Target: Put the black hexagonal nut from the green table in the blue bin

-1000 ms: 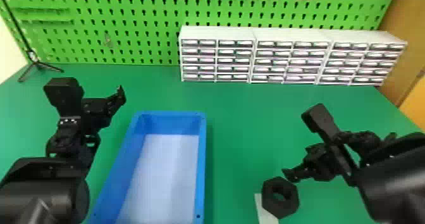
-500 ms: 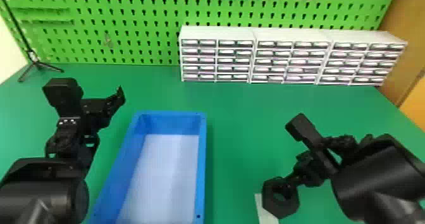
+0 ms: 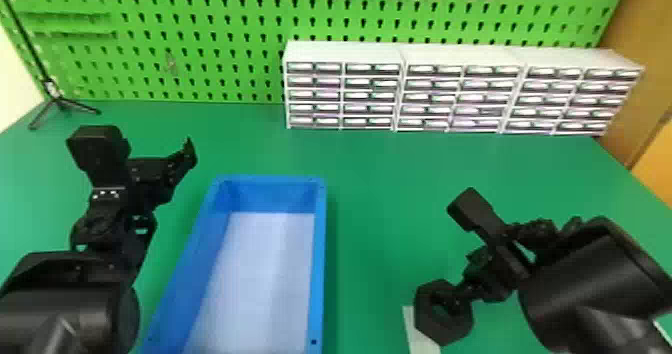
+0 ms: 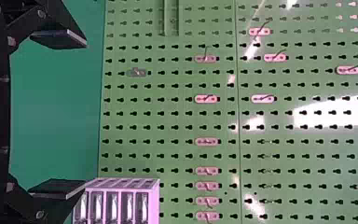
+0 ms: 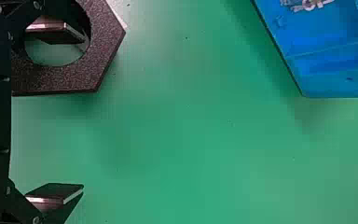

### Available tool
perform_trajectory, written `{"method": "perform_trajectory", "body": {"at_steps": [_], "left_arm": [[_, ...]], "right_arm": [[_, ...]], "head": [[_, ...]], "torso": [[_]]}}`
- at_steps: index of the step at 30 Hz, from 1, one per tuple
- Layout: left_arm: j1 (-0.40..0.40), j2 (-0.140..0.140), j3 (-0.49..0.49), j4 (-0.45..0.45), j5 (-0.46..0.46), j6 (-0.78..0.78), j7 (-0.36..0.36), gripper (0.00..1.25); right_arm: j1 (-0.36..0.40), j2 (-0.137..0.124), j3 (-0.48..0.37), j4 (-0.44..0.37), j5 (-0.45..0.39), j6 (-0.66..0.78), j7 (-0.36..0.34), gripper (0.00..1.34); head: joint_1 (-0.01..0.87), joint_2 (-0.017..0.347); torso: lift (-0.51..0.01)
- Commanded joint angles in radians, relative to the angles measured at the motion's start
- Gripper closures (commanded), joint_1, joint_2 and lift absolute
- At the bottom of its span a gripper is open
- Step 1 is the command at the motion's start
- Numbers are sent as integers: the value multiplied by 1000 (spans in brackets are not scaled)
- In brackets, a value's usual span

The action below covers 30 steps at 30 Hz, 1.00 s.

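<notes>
Where the green desk (image 3: 380, 203) carries a white strip (image 3: 408, 323), the black hexagonal nut (image 3: 427, 323) sits, the open right gripper (image 3: 466, 276) with one finger at its hole. Open surface separates it from the blue rectangular bin (image 3: 319, 258); beside that bin's far-left corner, the left gripper (image 3: 179, 172) gapes. White drawer cabinets (image 3: 345, 53) line the far edge.
</notes>
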Motion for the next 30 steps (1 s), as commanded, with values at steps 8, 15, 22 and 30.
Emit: {"method": "perform_trajectory", "body": {"at_steps": [8,15,22,30], "left_arm": [[0,0,0,0,1,0,0,213],[1,0,1,0,2,0,0,213],[3,0,3,0,2,0,0,213],[3,0,3,-1,2,0,0,213]], "right_arm": [[-8,5,8,33,4,-20,0,171],[-8,5,8,33,6,-20,2,252],[-6,3,0,32,6,-18,5,650],[-3,3,-3,22,21,-9,6,947]], "head": [[683,28],[683,28],[683,28],[683,28]], "torso": [[-96],[-96],[-96],[-96]]}}
